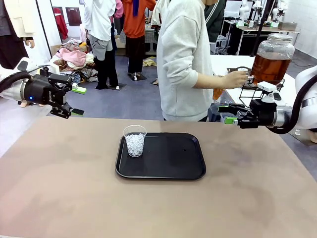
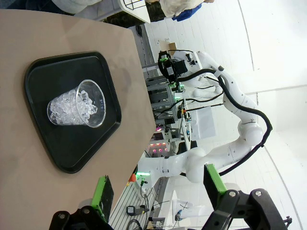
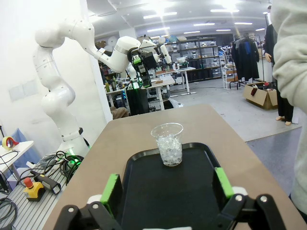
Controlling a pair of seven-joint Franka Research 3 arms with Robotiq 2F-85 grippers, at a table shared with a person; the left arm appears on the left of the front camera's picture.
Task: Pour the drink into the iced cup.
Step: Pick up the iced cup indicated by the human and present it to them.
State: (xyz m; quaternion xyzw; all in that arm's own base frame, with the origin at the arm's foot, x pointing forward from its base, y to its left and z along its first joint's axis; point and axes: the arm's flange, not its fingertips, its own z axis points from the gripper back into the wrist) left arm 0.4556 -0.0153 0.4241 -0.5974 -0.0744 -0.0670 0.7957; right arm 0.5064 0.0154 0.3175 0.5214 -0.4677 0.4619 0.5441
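Observation:
The iced cup [image 1: 134,141], a clear plastic cup part-filled with ice, stands upright on the left part of a black tray [image 1: 168,163]. The drink [image 1: 270,67] is amber liquid in a big lidded glass jar on a wire stand at the back right. A person's hand [image 1: 237,78] is at that stand. My left gripper [image 1: 75,101] hovers open at the table's far left edge. My right gripper [image 1: 226,113] hovers open at the far right edge. In the wrist views the iced cup [image 2: 76,109] [image 3: 168,143] stands well ahead of the open left gripper [image 2: 158,191] and right gripper [image 3: 167,188].
The person in a grey sweatshirt [image 1: 183,59] stands at the far side, turned toward the white side table [image 1: 233,64] that carries the jar. The tan tabletop [image 1: 74,198] spreads wide around the tray [image 3: 158,196].

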